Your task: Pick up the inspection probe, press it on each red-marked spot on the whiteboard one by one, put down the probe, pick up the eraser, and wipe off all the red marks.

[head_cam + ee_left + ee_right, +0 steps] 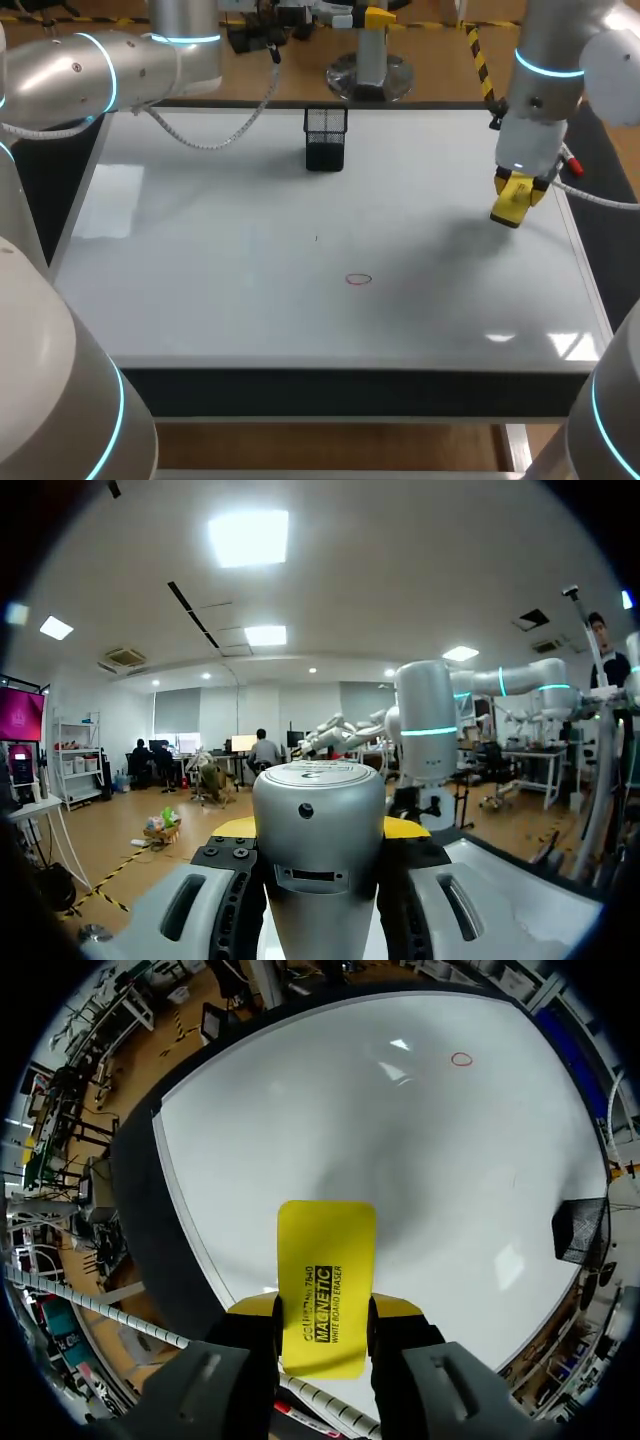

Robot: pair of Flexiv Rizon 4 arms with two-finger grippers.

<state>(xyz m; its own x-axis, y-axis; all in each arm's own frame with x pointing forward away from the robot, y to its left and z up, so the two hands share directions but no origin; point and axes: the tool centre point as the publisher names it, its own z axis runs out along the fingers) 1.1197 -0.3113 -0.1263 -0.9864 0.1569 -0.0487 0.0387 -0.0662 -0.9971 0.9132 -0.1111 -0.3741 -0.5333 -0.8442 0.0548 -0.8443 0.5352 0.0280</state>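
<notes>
We see the flat yellow eraser [327, 1260] pinched in our right gripper [325, 1307], above the white whiteboard's [200, 280] right side. One small red ring [358, 279] is drawn near its middle.

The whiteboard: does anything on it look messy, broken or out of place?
Nothing stands out. The whiteboard bears one small red ring, the mesh holder stands upright, and the right gripper holds the yellow eraser squarely.

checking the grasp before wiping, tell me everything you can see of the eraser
The eraser is a flat yellow rectangle with rounded corners and black print on its face, plastic by the look. The right gripper is shut on its sides; it sticks out ahead of the gripper, apparently held clear above the whiteboard near its right edge.
</notes>
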